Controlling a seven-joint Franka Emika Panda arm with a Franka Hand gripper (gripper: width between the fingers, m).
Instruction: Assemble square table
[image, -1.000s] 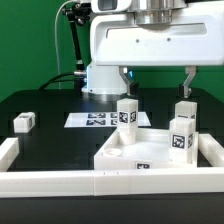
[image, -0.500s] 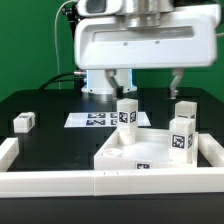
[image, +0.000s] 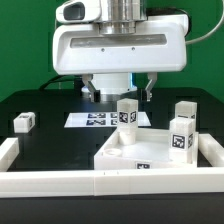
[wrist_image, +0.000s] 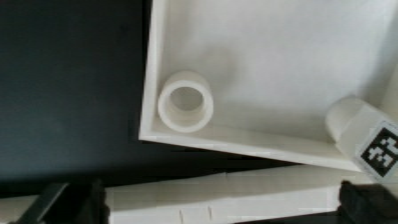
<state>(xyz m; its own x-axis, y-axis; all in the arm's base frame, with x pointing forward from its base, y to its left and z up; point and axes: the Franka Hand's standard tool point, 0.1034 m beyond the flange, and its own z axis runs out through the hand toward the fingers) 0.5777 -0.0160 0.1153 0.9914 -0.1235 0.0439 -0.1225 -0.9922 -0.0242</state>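
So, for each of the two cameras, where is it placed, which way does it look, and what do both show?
Exterior view: off the arm, level with the table's front, facing the robot; it shows the square slab, three upright legs, a loose leg, the marker board, and the open fingers.
Wrist view: on the wrist, looking down at a slab corner with a round socket; dark finger tips show.
Shared: the slab, one tagged leg, the white border rail.
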